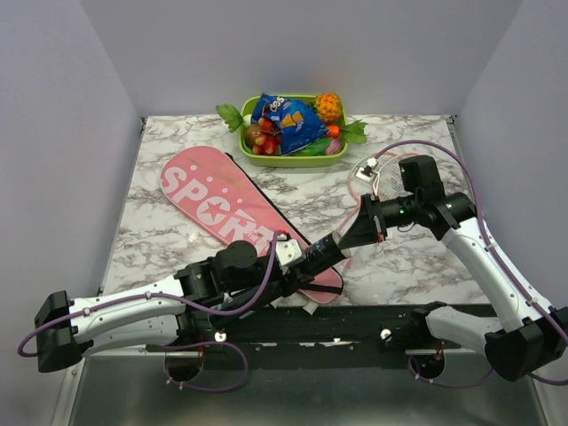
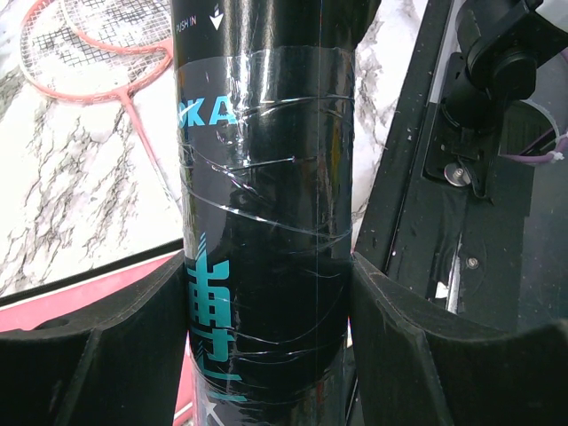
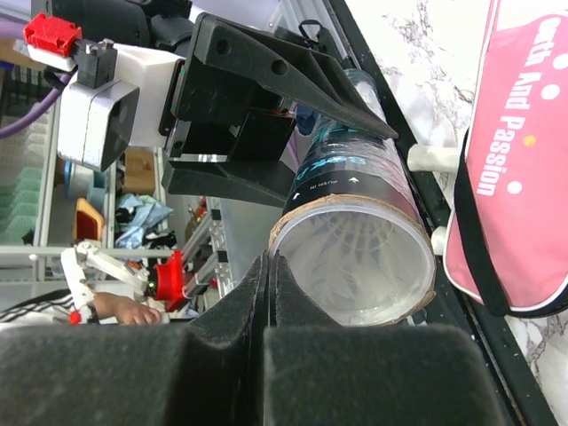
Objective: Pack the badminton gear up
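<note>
The long black tube [image 1: 321, 250] hangs tilted over the table's near edge, my left gripper [image 1: 288, 266] shut around its middle; in the left wrist view both fingers [image 2: 417, 346] press the tube [image 2: 266, 177]. My right gripper [image 3: 269, 259] is shut, with nothing seen between its fingers and its tips at the rim of the tube's end [image 3: 355, 257]. White shuttlecock feathers show through the translucent cap. The pink bag [image 1: 222, 204] lettered "SPORT" lies flat at centre-left. Two pink-framed rackets [image 2: 89, 44] lie on the marble, partly under my right arm [image 1: 417, 209].
A green tray [image 1: 257, 160] of toy fruit and a blue snack packet [image 1: 288, 120] stands at the back centre. Grey walls close in the table on three sides. A black rail [image 1: 355, 319] runs along the near edge between the arm bases.
</note>
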